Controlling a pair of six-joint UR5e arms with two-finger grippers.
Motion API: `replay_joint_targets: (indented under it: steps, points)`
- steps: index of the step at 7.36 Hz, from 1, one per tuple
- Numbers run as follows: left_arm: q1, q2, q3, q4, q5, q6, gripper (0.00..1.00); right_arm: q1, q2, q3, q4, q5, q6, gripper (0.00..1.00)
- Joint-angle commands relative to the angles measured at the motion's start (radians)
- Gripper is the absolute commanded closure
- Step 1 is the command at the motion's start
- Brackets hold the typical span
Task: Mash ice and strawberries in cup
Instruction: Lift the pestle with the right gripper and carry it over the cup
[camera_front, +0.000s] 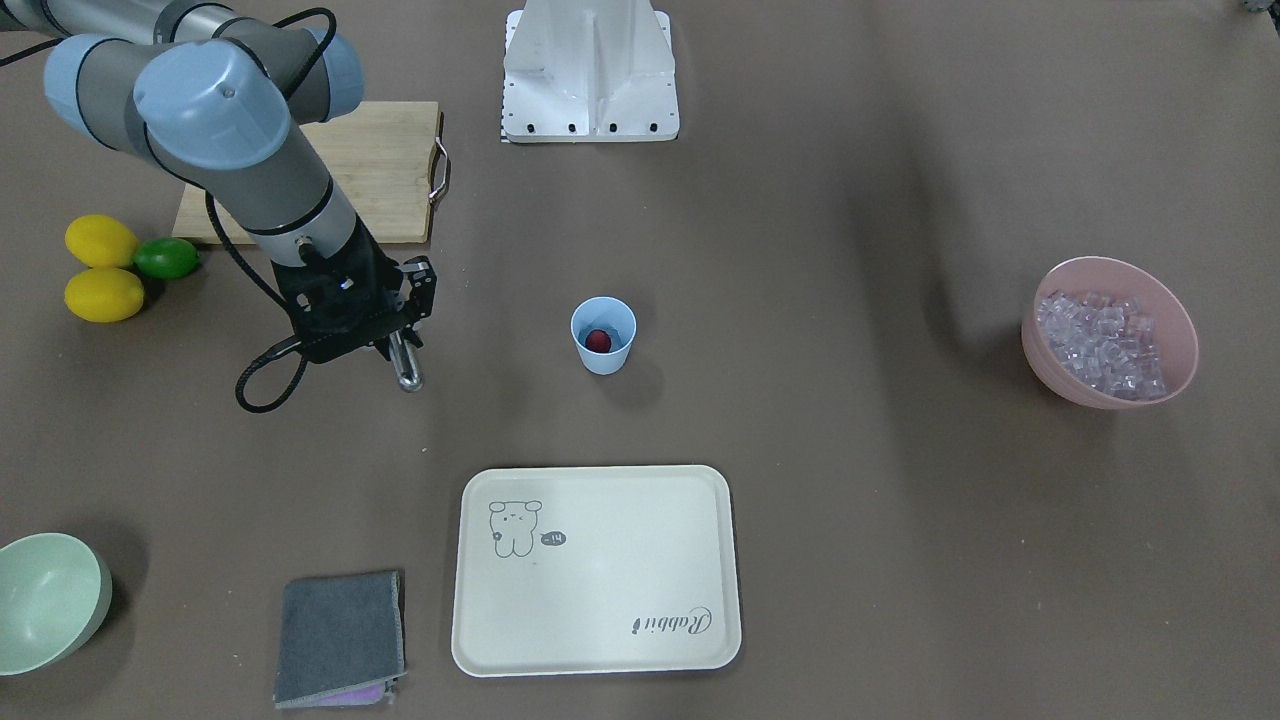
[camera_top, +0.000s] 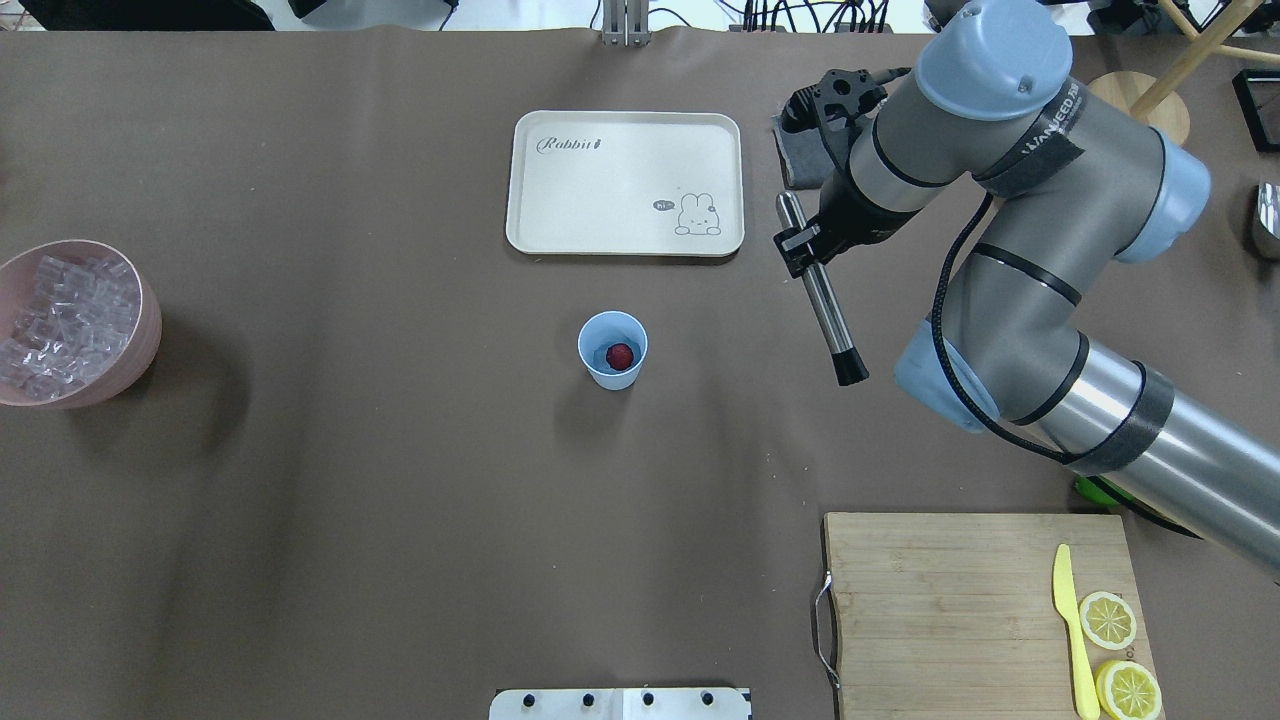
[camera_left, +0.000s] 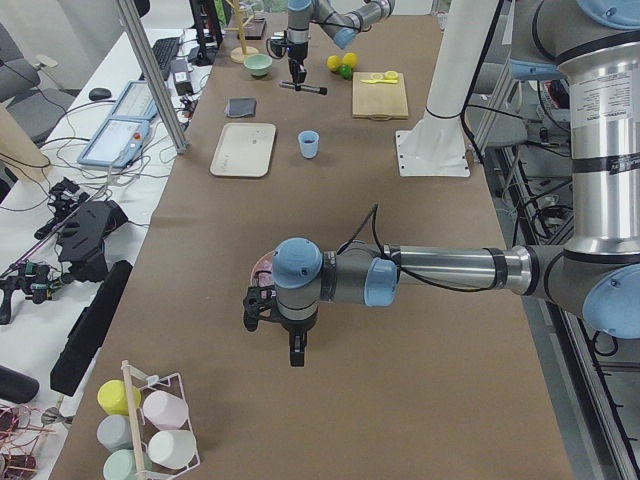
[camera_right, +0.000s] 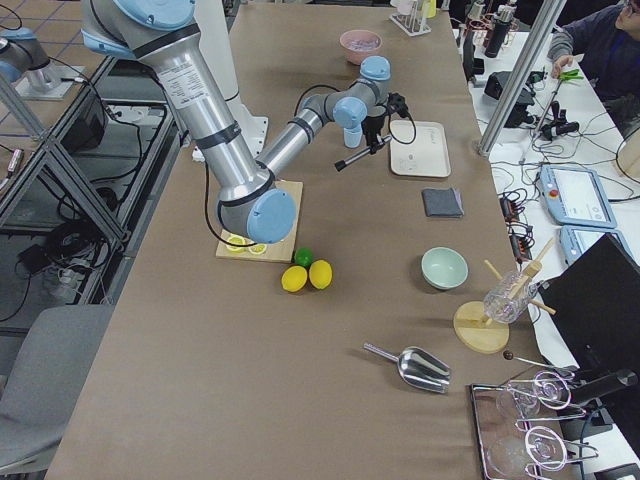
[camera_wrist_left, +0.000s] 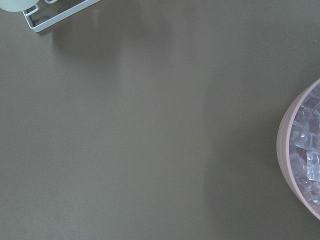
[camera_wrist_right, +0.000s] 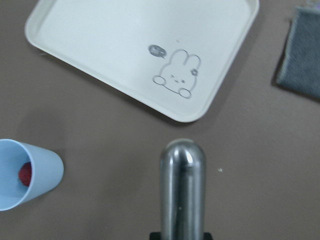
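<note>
The light-blue cup (camera_top: 612, 350) stands upright mid-table with one red strawberry (camera_top: 620, 355) inside; both also show in the front view, the cup (camera_front: 603, 335) and the strawberry (camera_front: 597, 340). The ice (camera_top: 60, 320) fills a pink bowl (camera_top: 140, 340) at the table's left end. My right gripper (camera_top: 808, 245) is shut on a steel muddler (camera_top: 825, 300) with a black end, held tilted above the table to the right of the cup. My left gripper (camera_left: 297, 352) hangs beside the pink bowl; I cannot tell whether it is open or shut.
A cream tray (camera_top: 560, 190) lies beyond the cup, with a grey cloth (camera_front: 340, 635) and a pale green bowl (camera_front: 50, 600) near it. A cutting board (camera_top: 950, 600) carries a yellow knife (camera_top: 1068, 620) and lemon slices. Two lemons (camera_front: 102, 270) and a lime (camera_front: 166, 258) lie beside it.
</note>
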Motion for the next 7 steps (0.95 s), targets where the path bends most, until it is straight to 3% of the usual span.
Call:
replay_joint_targets:
  steps: [1,3,7]
  points:
    - [0.001,0.000,0.027,0.001,0.000,0.000,0.01,-0.024,0.022,0.017,0.099,-0.014,-0.062,1.00]
    - [0.001,0.003,0.030,-0.007,-0.001,0.001,0.01,-0.058,0.026,0.026,0.308,-0.027,-0.051,1.00]
    - [0.001,0.011,0.056,-0.004,0.000,0.000,0.00,-0.133,0.127,0.014,0.512,-0.216,-0.063,1.00]
